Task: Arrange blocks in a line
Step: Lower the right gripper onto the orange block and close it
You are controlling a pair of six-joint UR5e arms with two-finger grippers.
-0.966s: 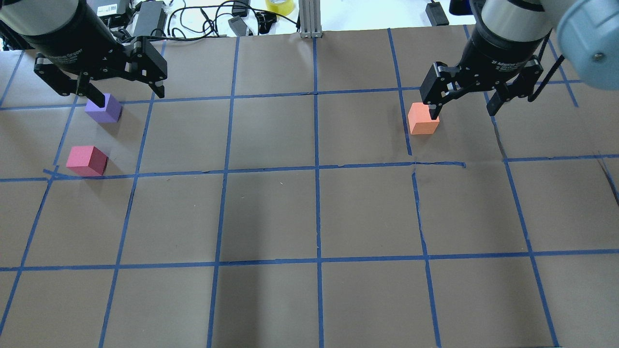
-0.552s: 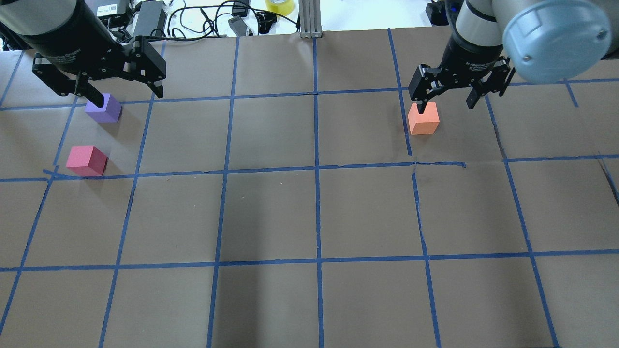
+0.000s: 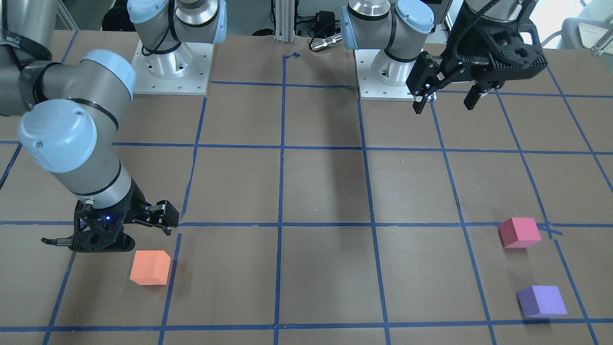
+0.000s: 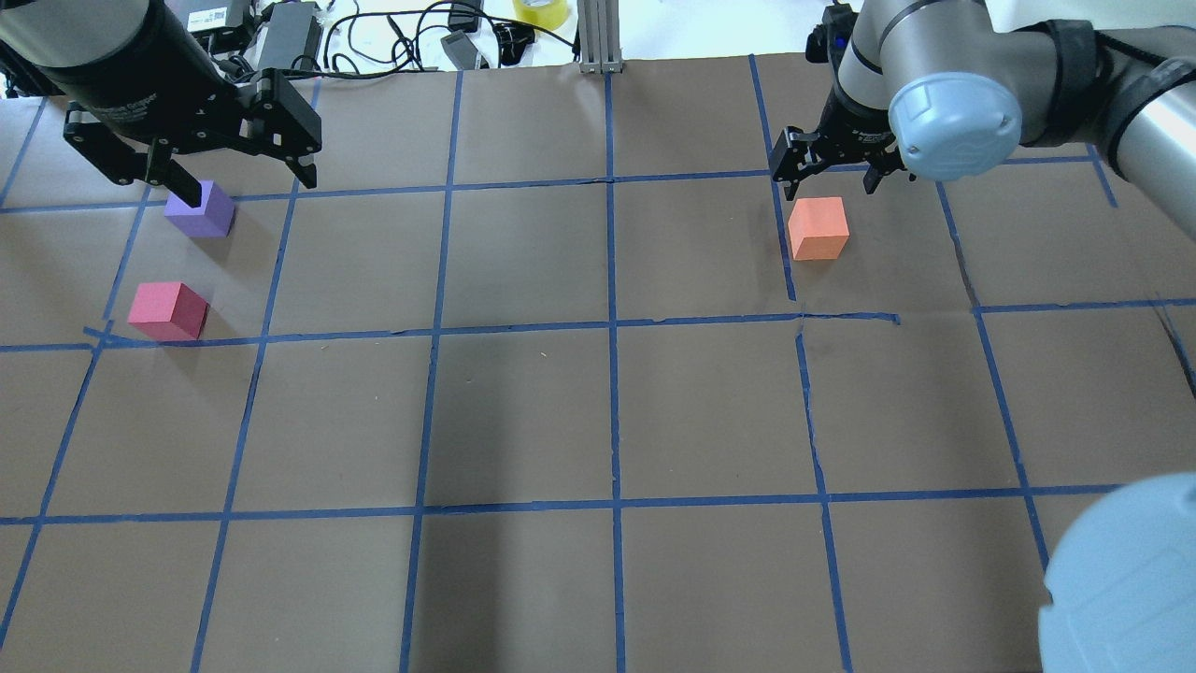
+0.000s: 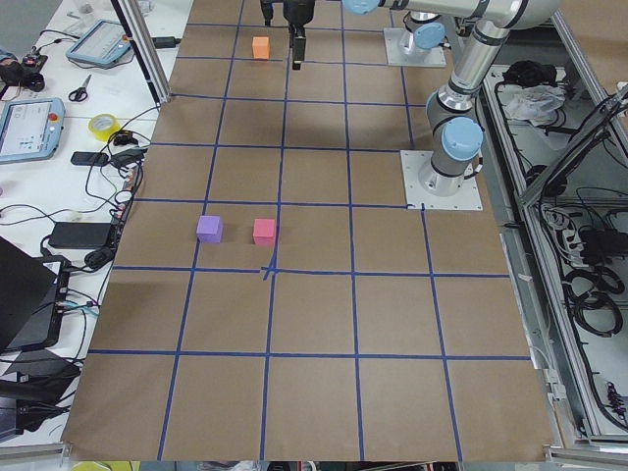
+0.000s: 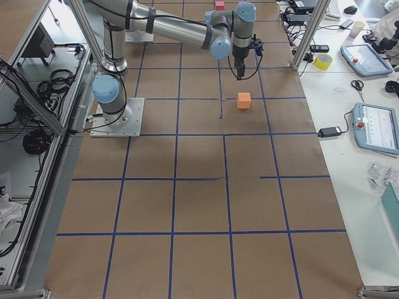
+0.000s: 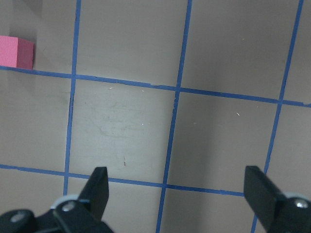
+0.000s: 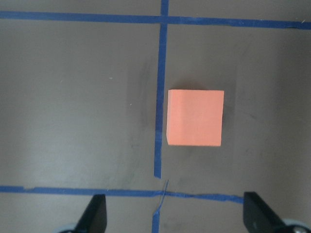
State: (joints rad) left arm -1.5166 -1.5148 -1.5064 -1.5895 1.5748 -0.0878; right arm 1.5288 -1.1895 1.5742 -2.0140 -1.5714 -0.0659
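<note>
The orange block [image 4: 818,228] sits on the brown paper at the far right; it also shows in the front view [image 3: 150,267] and the right wrist view [image 8: 195,118]. My right gripper [image 4: 832,187] is open well above it, the block ahead of its fingertips [image 8: 97,206], not between them. The pinkish-red block [image 4: 168,310] and the purple block [image 4: 201,209] lie at the far left, apart from each other. My left gripper [image 4: 248,182] hangs open and empty high above the table; its wrist view shows only the pinkish-red block [image 7: 16,51].
Blue tape lines [image 4: 612,327] divide the brown paper into squares. Cables, adapters and a yellow tape roll [image 4: 540,11] lie past the far edge beside an aluminium post [image 4: 598,37]. My right arm's elbow [image 4: 1121,579] looms at the near right corner.
My right gripper has come down and across toward the orange block, and the arm has swung round. The blocks and the left arm have not moved.
</note>
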